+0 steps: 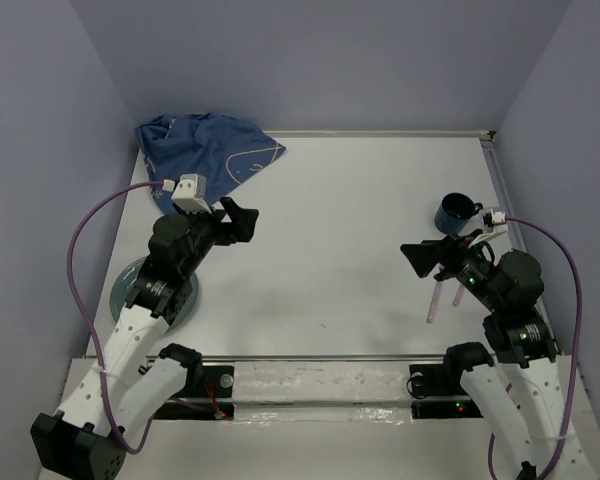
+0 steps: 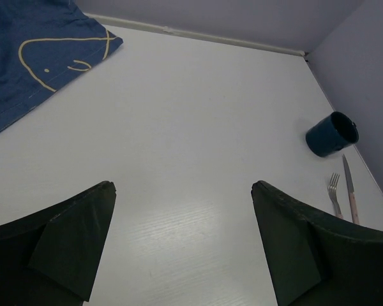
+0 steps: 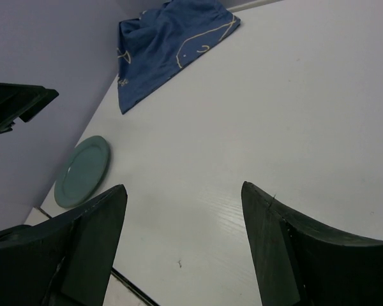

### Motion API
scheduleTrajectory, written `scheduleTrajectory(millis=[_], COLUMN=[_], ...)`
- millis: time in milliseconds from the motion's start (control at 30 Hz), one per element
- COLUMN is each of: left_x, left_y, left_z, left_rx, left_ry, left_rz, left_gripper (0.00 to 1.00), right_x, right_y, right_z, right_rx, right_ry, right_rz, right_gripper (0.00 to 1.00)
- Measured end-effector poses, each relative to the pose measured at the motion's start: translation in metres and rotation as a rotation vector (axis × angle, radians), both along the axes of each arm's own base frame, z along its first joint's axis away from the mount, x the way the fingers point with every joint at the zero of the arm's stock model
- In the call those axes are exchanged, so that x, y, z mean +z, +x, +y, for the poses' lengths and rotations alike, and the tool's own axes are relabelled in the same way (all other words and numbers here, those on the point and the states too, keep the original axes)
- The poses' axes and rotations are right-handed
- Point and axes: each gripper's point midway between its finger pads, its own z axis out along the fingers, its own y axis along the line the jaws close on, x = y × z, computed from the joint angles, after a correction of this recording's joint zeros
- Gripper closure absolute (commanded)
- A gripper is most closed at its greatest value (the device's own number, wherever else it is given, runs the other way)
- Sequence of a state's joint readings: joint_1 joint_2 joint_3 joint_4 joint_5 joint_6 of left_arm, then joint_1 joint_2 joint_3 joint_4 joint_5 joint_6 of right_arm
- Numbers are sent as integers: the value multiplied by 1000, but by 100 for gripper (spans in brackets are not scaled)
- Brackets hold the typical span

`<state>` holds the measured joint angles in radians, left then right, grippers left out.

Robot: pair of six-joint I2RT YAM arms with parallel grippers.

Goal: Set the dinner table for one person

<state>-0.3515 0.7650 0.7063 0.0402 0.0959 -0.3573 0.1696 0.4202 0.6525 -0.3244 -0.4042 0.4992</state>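
Note:
The dinner table (image 1: 330,240) is a large flat white top. A dark blue cloth (image 1: 205,145) with line drawings lies crumpled at its far left corner; it also shows in the left wrist view (image 2: 32,57) and the right wrist view (image 3: 172,38). A teal plate (image 1: 190,300) lies at the near left, mostly under my left arm, and shows in the right wrist view (image 3: 82,171). A dark blue mug (image 1: 455,211) stands at the right, with a fork (image 2: 334,193) and a knife (image 2: 350,189) beside it. My left gripper (image 1: 242,222) and right gripper (image 1: 420,258) are open, empty, above the table.
Grey walls close in the table at the back, left and right. A raised white strip (image 1: 380,133) runs along the far edge. A clear rail (image 1: 310,380) crosses the near edge between the arm bases.

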Motion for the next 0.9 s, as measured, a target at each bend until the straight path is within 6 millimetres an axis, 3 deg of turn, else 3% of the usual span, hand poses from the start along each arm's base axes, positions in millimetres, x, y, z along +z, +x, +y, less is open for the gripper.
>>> scheduleTrajectory(millis=[267, 433, 500, 567, 700, 900], left_x=[-5, -31, -49, -76, -111, -130], left_y=[20, 57, 71, 83, 98, 123], left_z=[16, 44, 61, 87, 121, 173], left_rx=[113, 251, 315, 405, 527, 701], left_ry=[16, 10, 0, 0, 21, 46], left_rz=[48, 162, 224, 303, 403, 451], left_gripper=[1, 1, 26, 39, 40, 44], right_x=[-3, -2, -2, -1, -1, -13], right_y=[1, 0, 0, -1, -3, -6], right_z=[1, 2, 2, 2, 3, 8], right_rx=[5, 11, 14, 15, 24, 56], right_ry=[3, 5, 5, 6, 8, 15], right_rz=[-1, -4, -5, -8, -13, 22], right_gripper=[23, 23, 23, 23, 23, 24])
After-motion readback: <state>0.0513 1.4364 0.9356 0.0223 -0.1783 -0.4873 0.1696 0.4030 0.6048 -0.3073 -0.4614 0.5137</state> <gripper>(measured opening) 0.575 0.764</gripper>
